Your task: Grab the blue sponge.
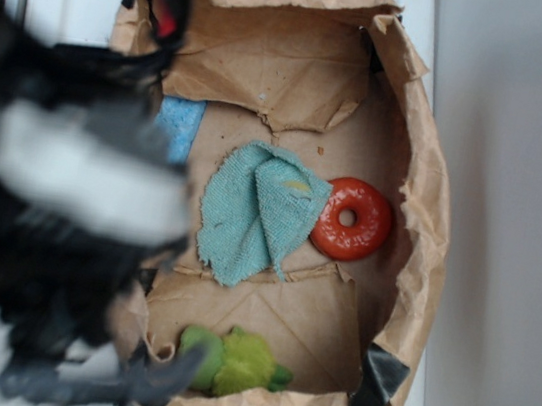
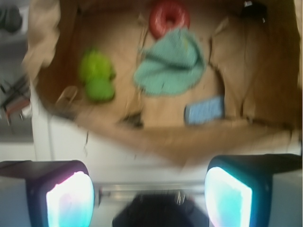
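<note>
In the wrist view our gripper (image 2: 149, 198) stands wide and empty, its pads (image 2: 70, 201) well apart, outside the bag's (image 2: 47, 28) near wall. Just past that wall lies the sponge (image 2: 204, 110), at about one o'clock from us, flat on the paper. Beyond it sits the cloth (image 2: 173, 66), near but apart; the green toy (image 2: 97, 75) is at eleven, the red ring (image 2: 169, 18) farthest. We risk snagging the crumpled wall while descending, or pinching the cloth instead if we overshoot.
</note>
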Robot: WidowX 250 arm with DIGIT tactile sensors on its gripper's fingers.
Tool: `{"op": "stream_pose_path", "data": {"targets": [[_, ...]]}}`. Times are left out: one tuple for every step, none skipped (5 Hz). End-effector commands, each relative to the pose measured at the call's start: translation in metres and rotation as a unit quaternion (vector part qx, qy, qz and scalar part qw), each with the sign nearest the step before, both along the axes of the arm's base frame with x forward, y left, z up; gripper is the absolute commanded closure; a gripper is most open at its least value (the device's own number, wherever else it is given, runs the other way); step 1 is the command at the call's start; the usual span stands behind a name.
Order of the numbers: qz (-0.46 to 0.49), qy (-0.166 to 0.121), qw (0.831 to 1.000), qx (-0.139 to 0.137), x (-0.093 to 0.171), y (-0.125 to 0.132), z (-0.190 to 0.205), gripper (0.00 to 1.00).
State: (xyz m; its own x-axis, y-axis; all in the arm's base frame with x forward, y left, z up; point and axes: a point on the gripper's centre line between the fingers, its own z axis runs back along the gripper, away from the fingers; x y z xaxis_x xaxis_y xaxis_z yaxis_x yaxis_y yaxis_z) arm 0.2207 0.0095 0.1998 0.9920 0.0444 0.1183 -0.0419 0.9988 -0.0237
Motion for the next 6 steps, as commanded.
{"op": "stream_pose_path", "data": {"targets": [[-0.06,-0.061,0.996,0.019,0.027,0.02,-0.008,0.0],[-0.036,-0.039,0.998,0.037,0.025,0.037,-0.03,0.0],[-0.033,-0.019,0.998,0.042,0.022,0.056,-0.054,0.0],[0.006,-0.001,0.999,0.031,0.023,0.067,-0.074,0.0],[0.101,0.029,0.994,0.034,0.004,0.074,-0.082,0.0],[0.101,0.029,0.994,0.034,0.004,0.074,-0.082,0.0]]}}
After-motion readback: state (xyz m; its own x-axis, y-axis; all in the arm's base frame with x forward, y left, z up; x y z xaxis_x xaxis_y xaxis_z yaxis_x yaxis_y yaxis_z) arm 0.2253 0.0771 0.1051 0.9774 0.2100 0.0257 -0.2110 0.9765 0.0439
